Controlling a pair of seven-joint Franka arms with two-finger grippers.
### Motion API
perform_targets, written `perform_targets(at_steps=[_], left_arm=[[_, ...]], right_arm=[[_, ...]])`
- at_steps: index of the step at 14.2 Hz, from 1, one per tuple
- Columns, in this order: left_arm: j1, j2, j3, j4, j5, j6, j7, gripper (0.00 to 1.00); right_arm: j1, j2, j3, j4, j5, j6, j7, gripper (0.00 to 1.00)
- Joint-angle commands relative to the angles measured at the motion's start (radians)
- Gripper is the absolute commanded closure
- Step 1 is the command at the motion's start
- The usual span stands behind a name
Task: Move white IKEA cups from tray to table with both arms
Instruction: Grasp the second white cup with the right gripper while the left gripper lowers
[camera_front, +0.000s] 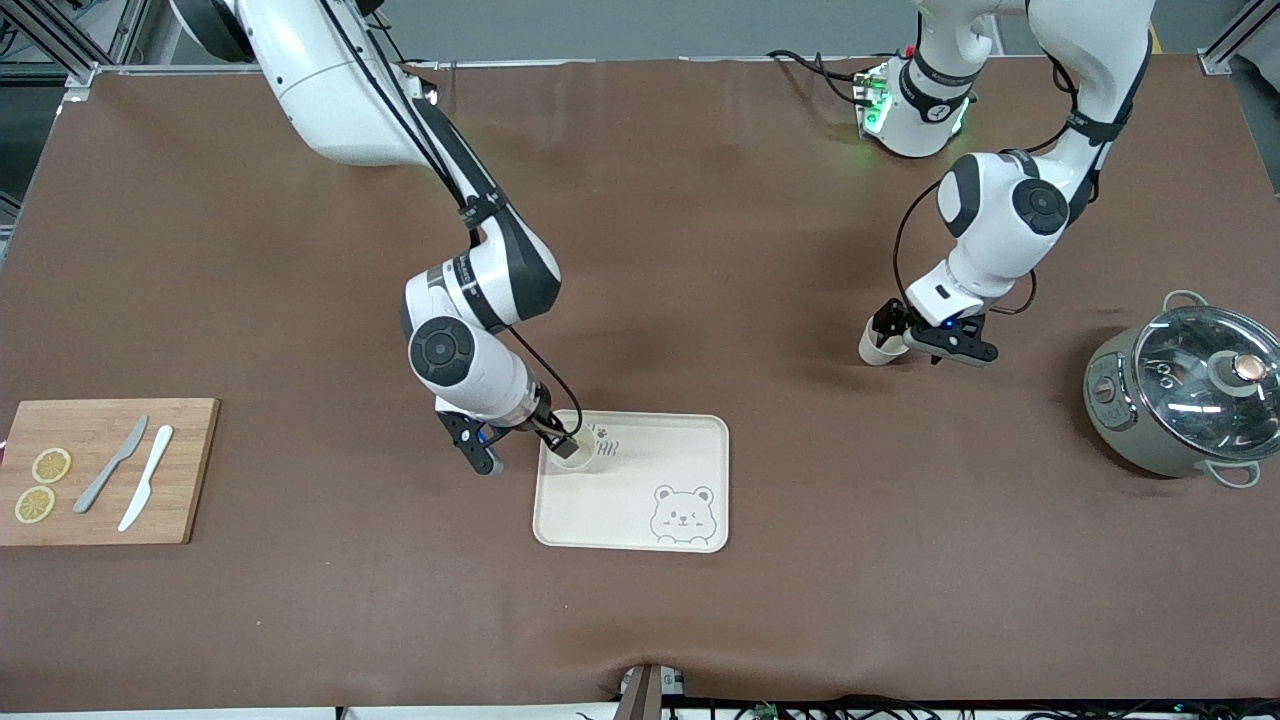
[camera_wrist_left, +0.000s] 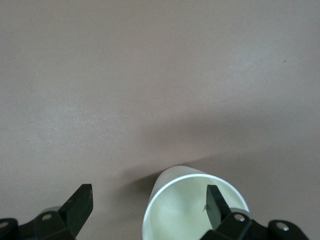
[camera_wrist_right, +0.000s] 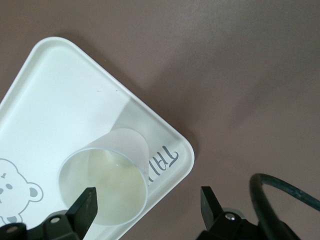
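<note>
One white IKEA cup (camera_front: 571, 457) stands upright on the bear tray (camera_front: 640, 500), in the corner by the grey lettering that is farther from the front camera. My right gripper (camera_front: 560, 438) is open over it; in the right wrist view the cup (camera_wrist_right: 105, 187) has one fingertip (camera_wrist_right: 87, 205) over its mouth and the other over the table beside the tray (camera_wrist_right: 60, 95). The second cup (camera_front: 877, 346) stands on the bare table toward the left arm's end. My left gripper (camera_front: 897, 333) is open at it, with one finger (camera_wrist_left: 215, 205) inside the cup (camera_wrist_left: 175, 200) and the other outside.
A wooden cutting board (camera_front: 190, 470) with two lemon slices, a grey knife and a white knife lies at the right arm's end. A grey pot with a glass lid (camera_front: 1190, 400) stands at the left arm's end. Brown mat covers the table.
</note>
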Motion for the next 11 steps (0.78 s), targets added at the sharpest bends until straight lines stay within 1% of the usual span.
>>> perform_targets(at_steps=[1,2,3,5,6,7,8,9,11], left_arm=[[0.011,-0.083,-0.011,0.016,-0.025,-0.112,-0.01,0.0],[0.011,-0.1,-0.011,0.024,-0.025,-0.144,-0.016,0.0],[0.011,-0.116,-0.011,0.038,-0.027,-0.174,-0.022,0.0],[0.011,-0.136,-0.009,0.079,-0.025,-0.252,-0.036,0.0],[0.011,-0.139,-0.009,0.101,-0.025,-0.287,-0.047,0.0],[0.011,-0.142,-0.009,0.122,-0.024,-0.313,-0.06,0.0],[0.011,-0.142,-0.008,0.147,-0.024,-0.341,-0.071,0.0],[0.011,-0.14,-0.008,0.167,-0.022,-0.361,-0.077,0.0],[0.01,-0.136,-0.008,0.229,-0.013,-0.417,-0.111,0.0]], right_arm=[[0.01,0.021,-0.009,0.023,0.002,0.001,0.018,0.26],[0.017,0.033,-0.009,0.025,0.004,0.002,0.019,0.28],[0.02,0.04,-0.009,0.026,0.005,0.011,0.019,0.32],[0.02,0.052,-0.007,0.025,0.011,0.071,0.024,0.47],[0.023,0.063,-0.007,0.025,0.011,0.08,0.03,0.6],[0.03,0.067,-0.009,0.025,0.007,0.087,0.039,0.69],[0.033,0.069,-0.007,0.026,0.007,0.094,0.042,0.86],[0.03,0.069,-0.007,0.028,0.011,0.094,0.042,1.0],[0.024,0.066,-0.007,0.029,0.007,0.09,0.031,1.0]])
